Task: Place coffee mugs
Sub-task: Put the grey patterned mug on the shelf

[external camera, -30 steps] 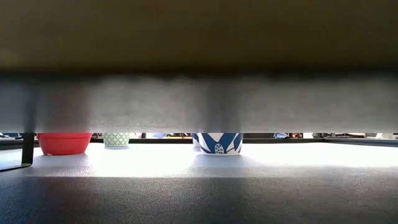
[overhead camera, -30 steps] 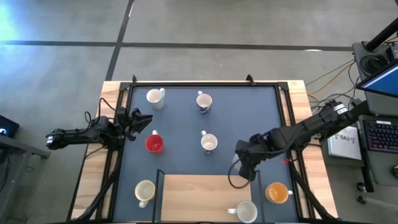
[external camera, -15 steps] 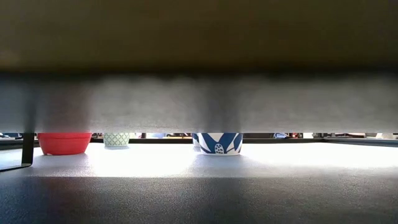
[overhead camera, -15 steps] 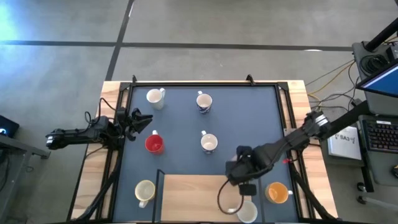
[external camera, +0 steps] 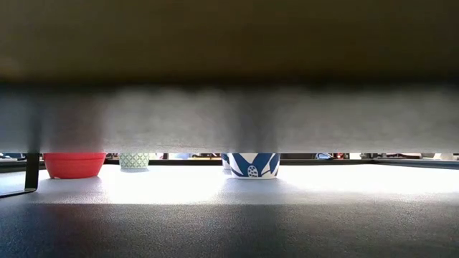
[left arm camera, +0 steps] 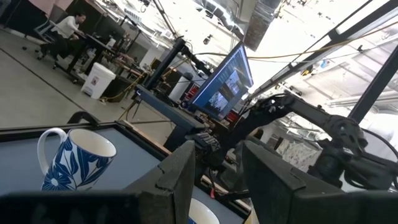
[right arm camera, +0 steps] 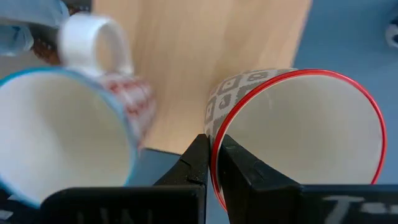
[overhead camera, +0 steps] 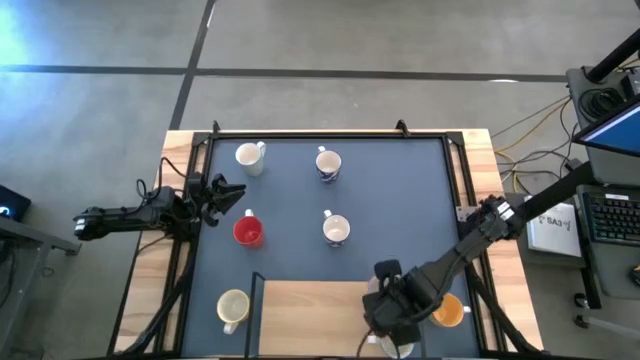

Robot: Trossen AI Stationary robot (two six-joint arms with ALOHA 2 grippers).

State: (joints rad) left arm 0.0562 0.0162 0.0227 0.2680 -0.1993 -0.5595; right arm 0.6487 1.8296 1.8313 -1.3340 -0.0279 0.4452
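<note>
My right gripper (overhead camera: 392,308) hangs over the table's near edge, shut on a grey-patterned mug with a red rim (right arm camera: 298,124). That mug is hidden under the gripper in the high view. Close beside it stands a blue-rimmed mug with red marks (right arm camera: 62,130), the white mug (overhead camera: 400,343) at the near edge. The orange mug (overhead camera: 448,311) stands just to the right. My left gripper (overhead camera: 232,193) waits open at the mat's left side, above the red mug (overhead camera: 247,232). Other mugs stand upright on the mat: white (overhead camera: 248,156), blue-patterned (overhead camera: 328,164), white (overhead camera: 335,230), pale yellow (overhead camera: 232,305). My right gripper pinches the red-rimmed mug's wall at its rim (right arm camera: 212,127). One finger (right arm camera: 239,171) is inside the cup and the other finger (right arm camera: 194,167) is outside. The fingers come from above, pointing down. The mug stays upright; whether its base rests on the table I cannot tell.
A pale wooden board (overhead camera: 310,312) lies on the dark mat (overhead camera: 400,190) at the near edge, left of my right gripper. A black frame borders the mat. The low view shows only the mug bases (external camera: 251,164) under a dark band. Monitors and people show beyond the table.
My right gripper has travelled from the mat's middle right toward the near edge, carrying the red-rimmed mug, and now hangs beside the white mug at the board's right end. The fingers stayed shut on it. My left arm kept still.
</note>
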